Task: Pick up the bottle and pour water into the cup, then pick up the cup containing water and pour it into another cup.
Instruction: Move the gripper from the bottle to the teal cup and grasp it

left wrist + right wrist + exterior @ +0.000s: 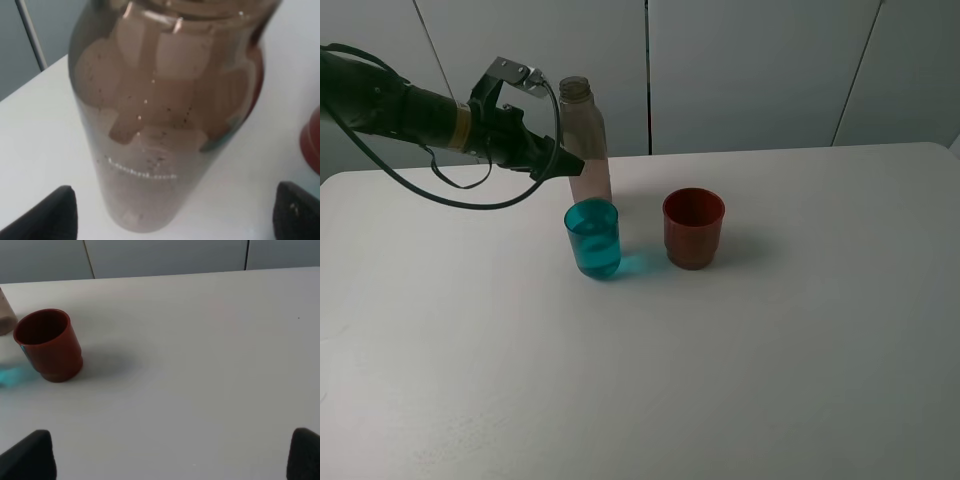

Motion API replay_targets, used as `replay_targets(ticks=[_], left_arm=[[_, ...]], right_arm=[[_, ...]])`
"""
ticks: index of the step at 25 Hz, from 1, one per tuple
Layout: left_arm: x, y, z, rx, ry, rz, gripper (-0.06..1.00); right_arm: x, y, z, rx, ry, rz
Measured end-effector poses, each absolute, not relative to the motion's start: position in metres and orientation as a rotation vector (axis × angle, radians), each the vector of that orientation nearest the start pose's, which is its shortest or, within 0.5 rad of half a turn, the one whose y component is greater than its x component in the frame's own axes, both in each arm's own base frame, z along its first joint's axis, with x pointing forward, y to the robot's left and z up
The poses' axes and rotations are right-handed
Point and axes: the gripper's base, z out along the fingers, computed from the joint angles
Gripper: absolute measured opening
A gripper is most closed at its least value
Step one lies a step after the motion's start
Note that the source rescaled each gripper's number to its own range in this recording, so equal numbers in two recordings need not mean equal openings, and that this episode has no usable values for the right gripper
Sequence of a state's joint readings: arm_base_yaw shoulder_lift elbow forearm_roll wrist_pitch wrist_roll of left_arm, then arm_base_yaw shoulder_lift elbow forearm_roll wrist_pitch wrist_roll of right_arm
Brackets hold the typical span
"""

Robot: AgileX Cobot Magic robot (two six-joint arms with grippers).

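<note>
The bottle [586, 140], tall, clear, brownish and uncapped, stands at the back of the table. The left wrist view shows the bottle [150, 125] close up, just in front of my open left gripper [174, 216], with a dark fingertip to either side and no contact visible. From above, my left gripper [560, 160] comes in from the left at mid-bottle height. The teal cup [592, 238] stands just in front of the bottle. To its right is the red cup [693, 228]. My right gripper [167, 455] is open and empty, well away from the red cup [47, 345].
A white table [800, 350] carries everything, with grey wall panels [750, 70] behind its far edge. The left arm's black cable [470, 195] loops down toward the tabletop left of the bottle. The right arm does not show in the high view.
</note>
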State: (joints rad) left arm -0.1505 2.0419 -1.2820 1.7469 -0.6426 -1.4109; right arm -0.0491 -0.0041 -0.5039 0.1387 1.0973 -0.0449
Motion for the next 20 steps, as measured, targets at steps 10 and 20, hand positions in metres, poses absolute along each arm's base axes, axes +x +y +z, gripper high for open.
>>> replay_targets(ticks=[10, 20], left_arm=[[0.365, -0.093, 0.185, 0.845, 2.119, -0.557, 0.99], [0.309, -0.077, 0.190, 0.856, 2.002, -0.381, 0.99]], right_arm=[[-0.007, 0.012, 0.276, -0.006, 2.067, 0.109], [-0.007, 0.012, 0.276, -0.006, 2.067, 0.109]])
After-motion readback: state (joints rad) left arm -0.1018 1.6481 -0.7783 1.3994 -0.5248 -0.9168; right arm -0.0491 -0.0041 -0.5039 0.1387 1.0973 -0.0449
